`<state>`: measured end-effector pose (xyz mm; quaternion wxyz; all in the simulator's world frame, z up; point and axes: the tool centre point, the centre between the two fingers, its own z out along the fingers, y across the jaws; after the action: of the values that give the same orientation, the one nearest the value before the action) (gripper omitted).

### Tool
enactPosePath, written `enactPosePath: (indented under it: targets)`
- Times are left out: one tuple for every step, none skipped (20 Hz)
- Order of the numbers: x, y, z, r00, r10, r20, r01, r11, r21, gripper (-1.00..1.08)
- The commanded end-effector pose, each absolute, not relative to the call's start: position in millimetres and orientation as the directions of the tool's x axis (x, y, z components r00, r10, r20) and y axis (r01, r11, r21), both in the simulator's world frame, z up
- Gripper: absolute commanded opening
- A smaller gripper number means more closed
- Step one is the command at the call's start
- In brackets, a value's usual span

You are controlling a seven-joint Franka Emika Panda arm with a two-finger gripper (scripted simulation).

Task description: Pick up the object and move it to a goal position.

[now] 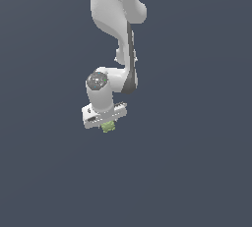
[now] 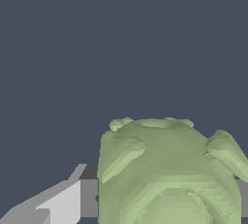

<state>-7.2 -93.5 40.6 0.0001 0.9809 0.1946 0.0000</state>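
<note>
The object is a small lumpy olive-green thing that pokes out just below my white gripper in the exterior view. In the wrist view the object fills the space between my fingers, with one grey-white finger pressed against its side and the other finger mostly hidden behind it. The gripper is shut on the object. The arm reaches down from the top of the exterior view.
A plain dark blue-grey surface lies all around the arm. No other objects or goal marker show in either view.
</note>
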Motion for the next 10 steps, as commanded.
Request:
enactPosePath:
  targets:
    - [-7.0,-93.0,39.8,0.924,0.382,0.000,0.382,-0.924,0.000,-1.00]
    - [-7.0,-93.0,39.8,0.924,0.382,0.000,0.382,-0.924,0.000,-1.00]
    - [-7.0,-93.0,39.8,0.924,0.382,0.000,0.382,-0.924,0.000,-1.00]
    - [-7.0,-93.0,39.8,0.924,0.382,0.000,0.382,-0.924,0.000,-1.00]
    - [-7.0,-93.0,39.8,0.924,0.382,0.000,0.382,-0.924,0.000,-1.00]
    - [-7.0,-93.0,39.8,0.924,0.382,0.000,0.382,-0.924,0.000,-1.00]
    - [-7.0,-93.0,39.8,0.924,0.382,0.000,0.382,-0.924,0.000,-1.00]
    - [-7.0,-93.0,39.8,0.924,0.382,0.000,0.382,-0.924,0.000,-1.00]
    - [-7.0,-93.7,40.5,0.924,0.382,0.000,0.382,-0.924,0.001,-1.00]
    - [-7.0,-93.7,40.8,0.924,0.382,0.000,0.382,-0.924,0.001,-1.00]
